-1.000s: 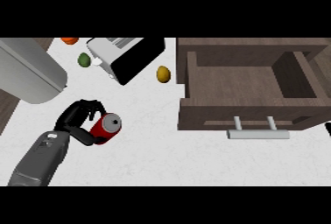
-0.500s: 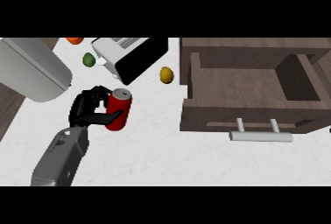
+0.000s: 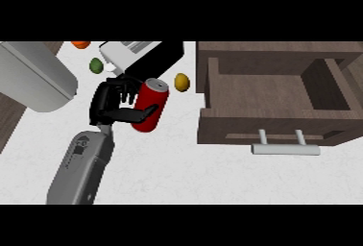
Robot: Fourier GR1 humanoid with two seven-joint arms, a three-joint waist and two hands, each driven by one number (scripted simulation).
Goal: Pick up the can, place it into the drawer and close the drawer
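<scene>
The red can (image 3: 150, 105) with a silver top is off the white counter (image 3: 212, 178), tilted with its top pointing away from me. My left hand (image 3: 110, 103) is curled round it from the left, thumb across its lower body. The brown drawer (image 3: 273, 91) stands pulled out to the right of the can. Its inside is bare and its silver handle (image 3: 285, 149) faces me. The can is left of the drawer's left wall, outside it. My right hand shows nowhere.
A white and black appliance (image 3: 138, 54) sits just behind the hand. A large grey appliance (image 3: 32, 77) fills the far left. A yellow fruit (image 3: 182, 81) lies between can and drawer. A green fruit (image 3: 96, 65) and an orange one (image 3: 80, 44) lie further back.
My left hand has lifted the can off the counter and carried it away from me and to the right, nearer the drawer. The can has gone from nearly upright to tilted away from me.
</scene>
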